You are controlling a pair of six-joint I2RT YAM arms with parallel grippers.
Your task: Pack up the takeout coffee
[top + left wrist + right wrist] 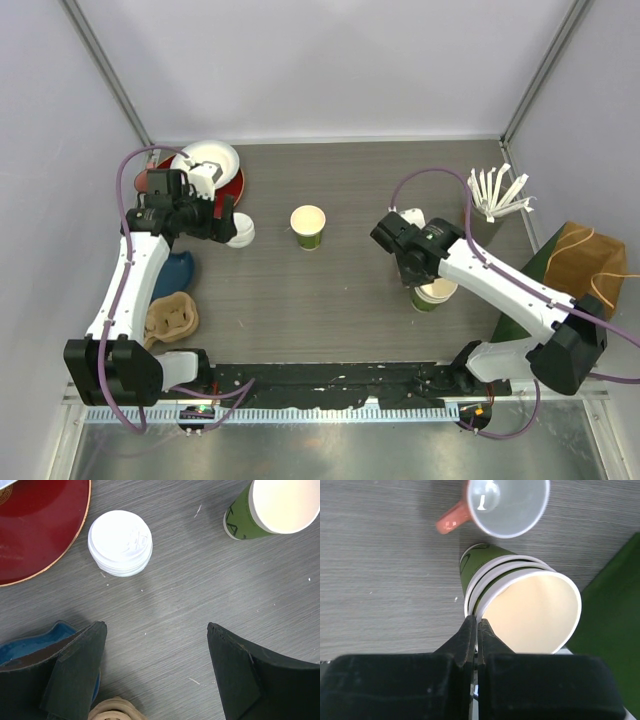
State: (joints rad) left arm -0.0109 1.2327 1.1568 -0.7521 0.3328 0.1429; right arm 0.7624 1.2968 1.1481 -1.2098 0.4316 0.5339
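Left end effector (pixel 156 626) apart, lid stack (pixel 120 542) at 11 o'clock, lidless green cup (pixel 270 505) at 1; right end effector (pixel 476 626) clamped on rim of nested cups (pixel 520 605), mug (pixel 507 505) at 12; risk: tight nesting lifts several together, or rim slips.

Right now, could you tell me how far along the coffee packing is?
Early. Done: one green cup stands alone, lidless. In hand: the right gripper pinches the rim of the nested cups; the left gripper hangs open near the lid stack. Left: lidding two cups and packing them.
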